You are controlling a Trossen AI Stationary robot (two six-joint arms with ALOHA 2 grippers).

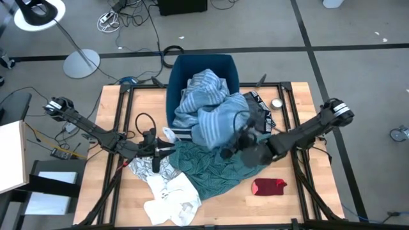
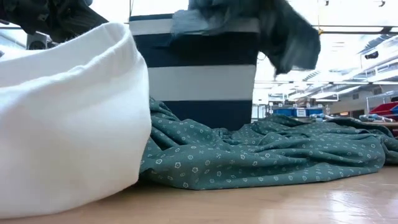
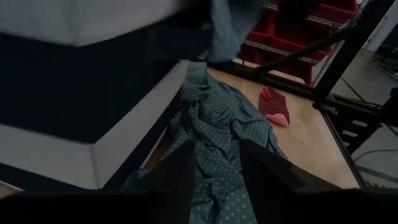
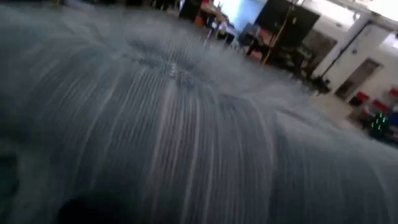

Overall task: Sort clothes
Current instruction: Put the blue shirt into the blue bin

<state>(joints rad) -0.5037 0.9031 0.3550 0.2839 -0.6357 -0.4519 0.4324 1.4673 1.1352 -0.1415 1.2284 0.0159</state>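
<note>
1. Reaching in from 3 o'clock, the right gripper (image 1: pixel 238 142) sits at the striped blue cloth (image 1: pixel 214 118); its fingers are closed.
2. Striped cloth drapes over the dark blue bin (image 1: pixel 176 76) rim at 12 o'clock.
3. Left gripper (image 1: pixel 167 151), fingers parted and empty, hovers beside the green dotted garment (image 1: pixel 214 169).
4. White garments (image 1: pixel 169 195) lie at 7 o'clock; a red item (image 1: pixel 268 186) at 5 o'clock.

Even, soft overhead light filled the high view, with only faint shadows. The low view was backlit: room windows at 2 o'clock blew out white, and the near white fabric garment (image 2: pixel 62 118) was soft. The left wrist view was dim. Motion blur smeared the striped light blue cloth (image 4: pixel 174 137).
</note>
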